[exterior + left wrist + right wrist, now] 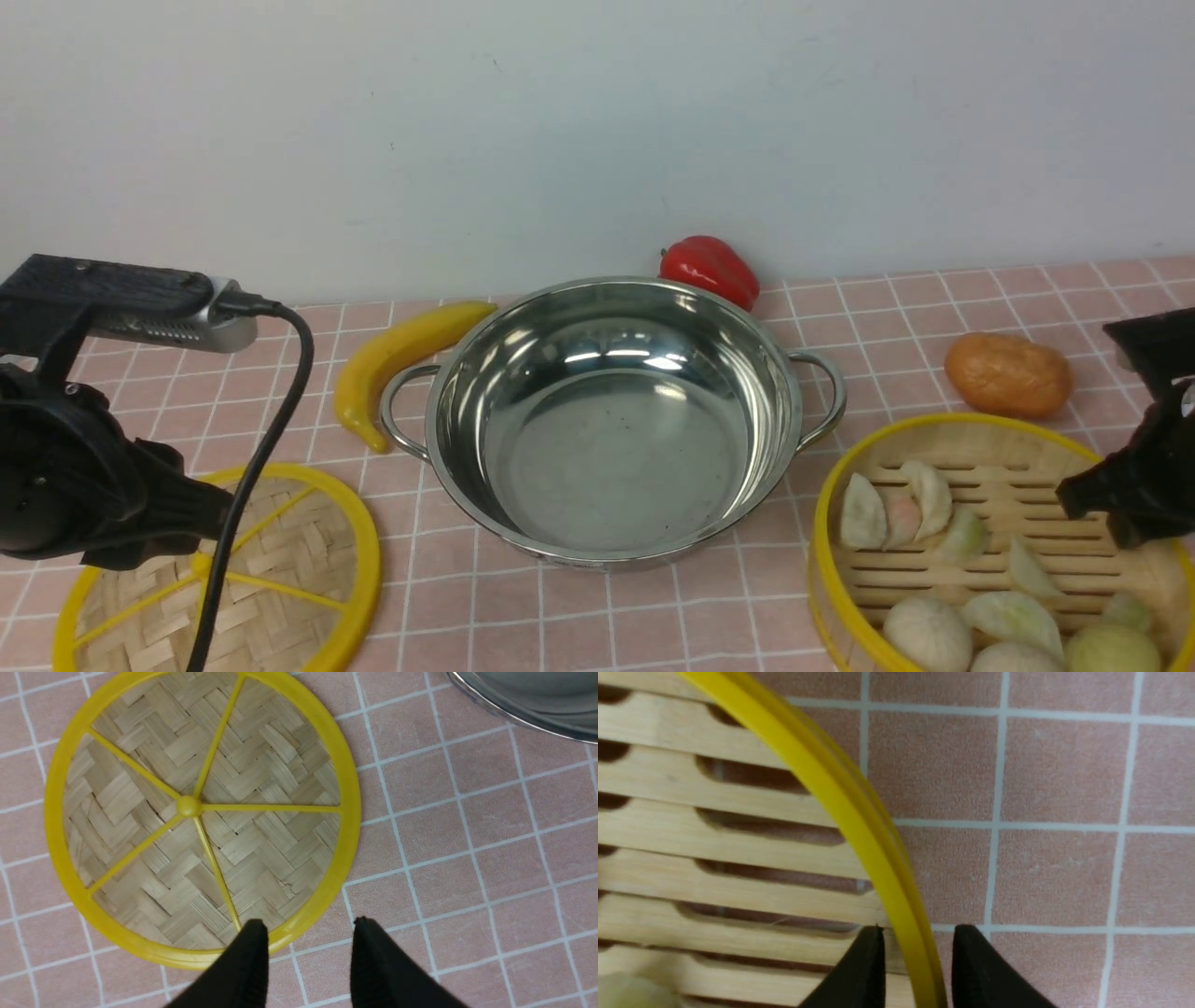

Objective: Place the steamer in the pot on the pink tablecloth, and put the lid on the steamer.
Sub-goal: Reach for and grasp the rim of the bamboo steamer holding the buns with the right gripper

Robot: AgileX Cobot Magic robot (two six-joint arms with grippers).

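The steel pot (611, 439) stands empty in the middle of the pink tablecloth (878, 317). The lid (280, 569) lies flat at the front left. My left gripper (224, 509) hovers over it; in the left wrist view the lid (196, 807) lies ahead and the open gripper (308, 926) straddles its yellow rim. The steamer (1008, 485) with dumplings and buns sits at the front right. My right gripper (1074, 499) is at its right rim; in the right wrist view the gripper (920, 931) is open, with one finger on each side of the steamer's rim (859, 826).
A yellow banana (392, 359) lies by the pot's left handle. A red pepper (709, 266) sits behind the pot near the wall. An orange-brown potato (1008, 373) lies behind the steamer. The pot's edge shows in the left wrist view (528, 700).
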